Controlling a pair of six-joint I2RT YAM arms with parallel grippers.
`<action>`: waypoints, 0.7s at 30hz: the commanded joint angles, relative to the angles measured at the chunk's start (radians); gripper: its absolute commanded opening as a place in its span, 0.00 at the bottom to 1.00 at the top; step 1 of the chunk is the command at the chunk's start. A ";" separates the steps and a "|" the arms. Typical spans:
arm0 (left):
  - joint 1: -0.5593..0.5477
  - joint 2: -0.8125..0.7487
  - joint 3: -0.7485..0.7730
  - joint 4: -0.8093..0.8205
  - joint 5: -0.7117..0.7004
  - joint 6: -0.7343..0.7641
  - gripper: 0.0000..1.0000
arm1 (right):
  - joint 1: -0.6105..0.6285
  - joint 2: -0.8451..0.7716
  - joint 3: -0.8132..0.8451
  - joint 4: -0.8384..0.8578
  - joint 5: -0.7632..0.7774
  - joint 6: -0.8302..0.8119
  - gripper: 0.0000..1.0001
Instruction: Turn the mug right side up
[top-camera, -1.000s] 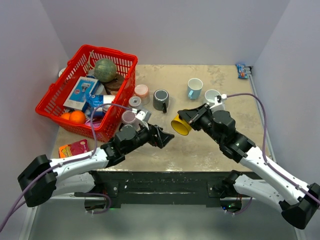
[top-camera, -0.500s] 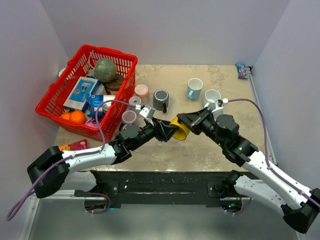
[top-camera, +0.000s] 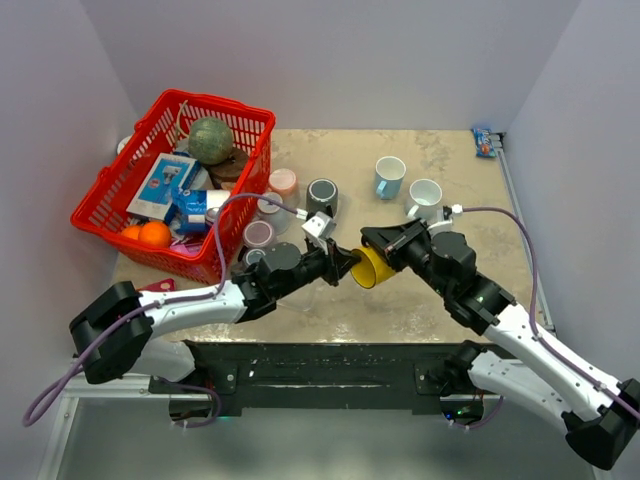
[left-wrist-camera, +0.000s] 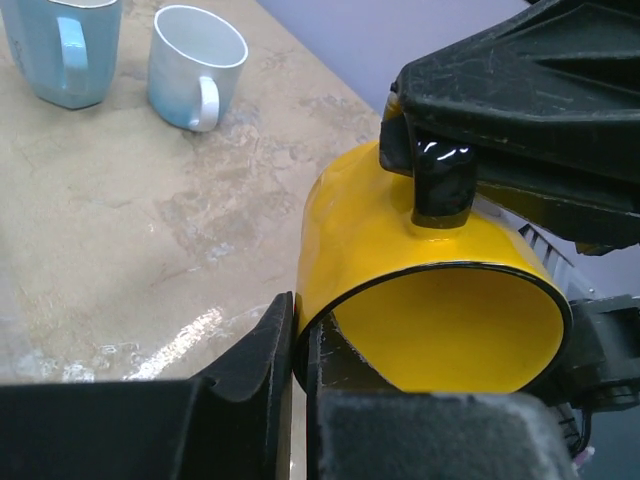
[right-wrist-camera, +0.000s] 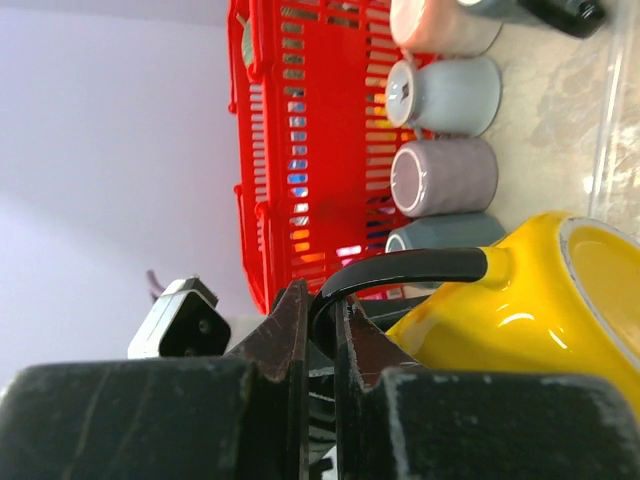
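The yellow mug (top-camera: 374, 266) with a black handle hangs on its side above the middle of the table, held from both ends. My left gripper (left-wrist-camera: 301, 350) is shut on the mug's (left-wrist-camera: 400, 250) rim, one finger inside the mouth and one outside the wall. My right gripper (right-wrist-camera: 322, 330) is shut on the black handle (right-wrist-camera: 400, 268), the yellow mug's body (right-wrist-camera: 520, 320) lying just past its fingers. In the top view the left gripper (top-camera: 345, 265) comes in from the left and the right gripper (top-camera: 385, 245) from the right.
A red basket (top-camera: 150, 215) of groceries stands at the left. Several cups stand beside it: a pink one (top-camera: 283, 183), a dark one (top-camera: 322, 199), a mauve one (top-camera: 258, 235). Two pale blue mugs (top-camera: 389, 177) (top-camera: 424, 195) stand upright at the back right. A blue packet (top-camera: 484, 142) lies in the far corner.
My left arm reached right to the mug's mouth and its jaws closed on the rim. The right gripper kept its hold on the handle and the mug shifted slightly lower.
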 joint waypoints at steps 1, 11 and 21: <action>0.025 0.004 0.117 -0.190 -0.160 0.008 0.00 | 0.013 -0.064 -0.022 -0.057 0.023 -0.058 0.11; 0.019 0.013 0.258 -0.622 -0.261 0.057 0.00 | 0.013 -0.087 -0.091 -0.200 0.129 -0.284 0.76; 0.018 0.065 0.454 -1.015 -0.254 0.023 0.00 | 0.027 0.180 0.137 -0.333 -0.004 -0.823 0.75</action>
